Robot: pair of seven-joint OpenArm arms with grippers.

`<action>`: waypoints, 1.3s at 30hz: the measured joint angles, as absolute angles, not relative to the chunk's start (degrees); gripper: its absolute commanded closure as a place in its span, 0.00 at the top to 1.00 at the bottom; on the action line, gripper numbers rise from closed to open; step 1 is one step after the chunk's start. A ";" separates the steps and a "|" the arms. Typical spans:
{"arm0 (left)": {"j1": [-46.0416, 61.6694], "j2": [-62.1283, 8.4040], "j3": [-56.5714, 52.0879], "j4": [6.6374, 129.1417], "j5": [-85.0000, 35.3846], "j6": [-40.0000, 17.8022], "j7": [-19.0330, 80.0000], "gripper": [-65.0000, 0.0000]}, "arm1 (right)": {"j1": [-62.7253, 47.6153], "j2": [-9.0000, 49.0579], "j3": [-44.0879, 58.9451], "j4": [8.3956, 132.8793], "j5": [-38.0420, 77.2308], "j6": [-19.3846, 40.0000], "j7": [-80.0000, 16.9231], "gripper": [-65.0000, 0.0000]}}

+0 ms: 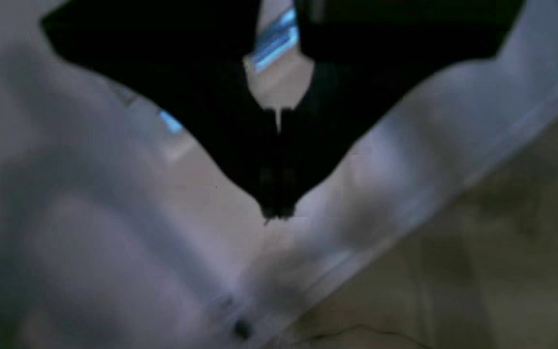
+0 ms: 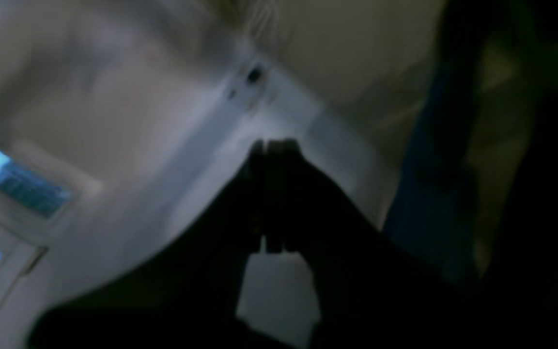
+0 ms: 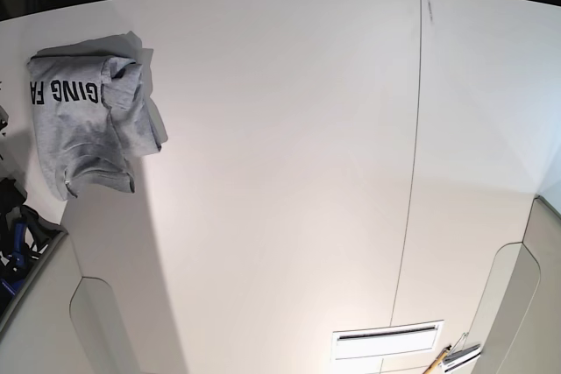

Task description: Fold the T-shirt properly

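Note:
The T-shirt [image 3: 88,120] lies loosely folded at the far left of the white table [image 3: 280,172], heather grey with black block letters showing on its top fold. Neither arm shows in the base view. In the left wrist view, my left gripper [image 1: 277,213] is shut, its dark fingers pressed together with nothing between them. Likewise my right gripper [image 2: 274,143] is shut and empty in the right wrist view. Both wrist views are blurred, show pale and darker surfaces behind the fingers, and do not show the T-shirt.
A thin seam [image 3: 412,172] runs down the table right of centre. A slotted white panel [image 3: 386,336] and a small stick-like tool [image 3: 443,358] sit near the front edge. Dark blue gear [image 3: 17,234] stands at the left edge below the shirt.

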State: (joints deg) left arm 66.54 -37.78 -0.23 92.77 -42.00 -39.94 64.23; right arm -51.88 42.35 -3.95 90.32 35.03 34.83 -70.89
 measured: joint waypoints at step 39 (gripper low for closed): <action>10.24 -11.73 21.41 30.11 -8.47 -15.44 11.09 0.00 | -9.80 20.34 -27.62 33.65 32.67 6.26 -14.79 0.00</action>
State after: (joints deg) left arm 10.24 -11.73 21.41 30.11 -8.47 -15.44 11.09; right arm -9.80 20.34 -27.62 33.65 32.67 6.26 -14.79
